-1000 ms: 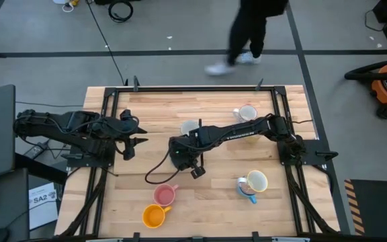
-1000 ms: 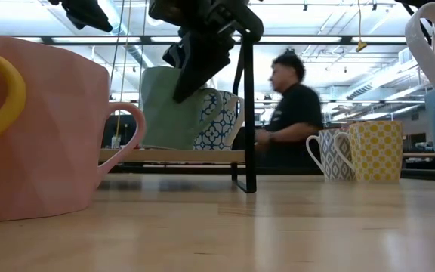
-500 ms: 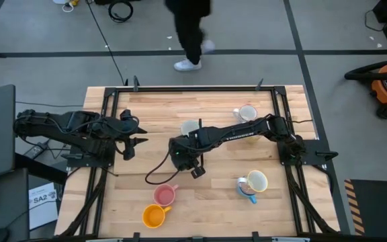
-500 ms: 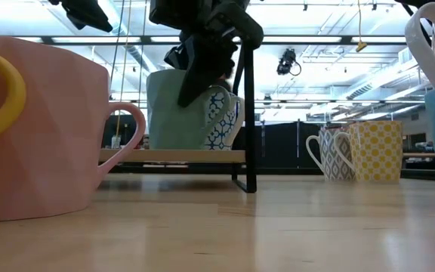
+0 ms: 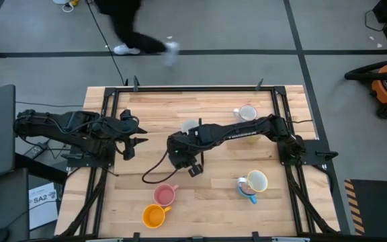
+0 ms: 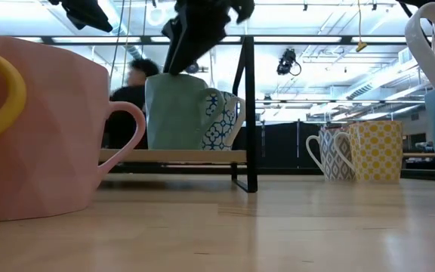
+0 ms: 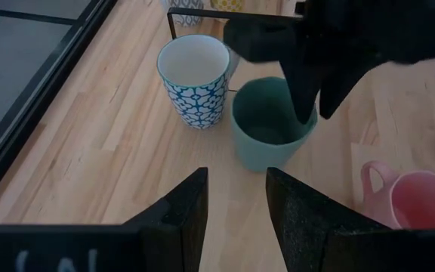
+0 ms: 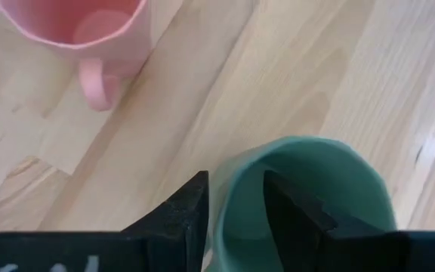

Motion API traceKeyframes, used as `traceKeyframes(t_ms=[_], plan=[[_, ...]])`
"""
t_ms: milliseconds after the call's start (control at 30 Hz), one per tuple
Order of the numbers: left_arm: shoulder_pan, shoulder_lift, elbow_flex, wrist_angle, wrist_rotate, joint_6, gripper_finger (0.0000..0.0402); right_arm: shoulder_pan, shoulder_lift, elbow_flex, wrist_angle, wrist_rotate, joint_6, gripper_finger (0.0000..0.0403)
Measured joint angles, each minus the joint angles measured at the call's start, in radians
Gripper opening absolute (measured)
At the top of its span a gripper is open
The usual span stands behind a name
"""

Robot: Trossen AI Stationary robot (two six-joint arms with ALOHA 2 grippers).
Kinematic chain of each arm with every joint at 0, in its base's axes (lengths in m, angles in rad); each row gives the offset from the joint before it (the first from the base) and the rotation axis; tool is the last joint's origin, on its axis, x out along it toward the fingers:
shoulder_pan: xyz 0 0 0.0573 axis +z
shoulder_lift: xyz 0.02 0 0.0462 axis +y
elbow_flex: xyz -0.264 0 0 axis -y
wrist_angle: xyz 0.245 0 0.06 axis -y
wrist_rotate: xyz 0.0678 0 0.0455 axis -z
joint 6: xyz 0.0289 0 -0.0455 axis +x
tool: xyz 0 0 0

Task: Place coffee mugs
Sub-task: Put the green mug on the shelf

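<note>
Left gripper [image 5: 134,134] parked at the table's [image 5: 213,202] left edge, fingers [image 7: 183,211] parted with a plain gap and gripping nothing. Straight ahead of those fingers, per the left wrist view only: a blue-and-white patterned mug [image 7: 195,79] touching a teal-green mug [image 7: 270,125], with the right gripper [image 7: 312,94] reaching down over the teal rim. From above, that pair almost hidden under the right arm; only a pale rim [image 5: 189,126] peeking out.

Right gripper [image 5: 180,151] near mid-table, directly above the teal-green mug [image 8: 308,196]. In its own wrist view, one finger [image 8: 187,208] outside the rim and the other inside, the wall between them, slightly spread; contact with the wall cannot be told. Low view: teal mug [image 6: 174,109] standing upright on the wood, gripper [image 6: 191,38] lifted to rim height.

Beyond the right fingers, a pink mug [image 8: 74,26]; from above, pink mug [image 5: 164,195] beside an orange mug [image 5: 153,216]. Further right, a white mug stacked in a blue mug [image 5: 251,183], and a cream mug [image 5: 246,113] at the far side. Low view and left wrist view showing grey-patterned [image 6: 329,153] and yellow-patterned [image 6: 376,151] mugs side by side.
</note>
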Motion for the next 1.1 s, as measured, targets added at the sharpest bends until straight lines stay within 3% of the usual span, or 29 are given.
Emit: traceKeyframes(t_ms=[300, 567, 733, 967, 1100], plan=[[0.0, 0.028, 0.0, -0.001, 0.012, -0.033, 0.0141, 0.0, 0.0, 0.263, -0.278, -0.001, 0.045, 0.0133], [0.0, 0.137, 0.0, -0.003, 0.015, -0.053, 0.0141, 0.011, -0.189, 0.172, -0.361, 0.004, 0.112, 0.0132], [0.0, 0.238, 0.0, 0.008, 0.014, -0.053, 0.0141, 0.035, -0.315, 0.045, -0.325, 0.008, 0.161, 0.0132], [0.0, 0.37, 0.0, 0.075, 0.0, -0.053, 0.0141, 0.067, -0.51, -0.286, -0.149, 0.141, 0.237, 0.0132], [0.002, 0.437, 0.0, 0.129, -0.012, -0.053, 0.0141, 0.072, -0.621, -0.457, -0.048, 0.161, 0.292, 0.0132]])
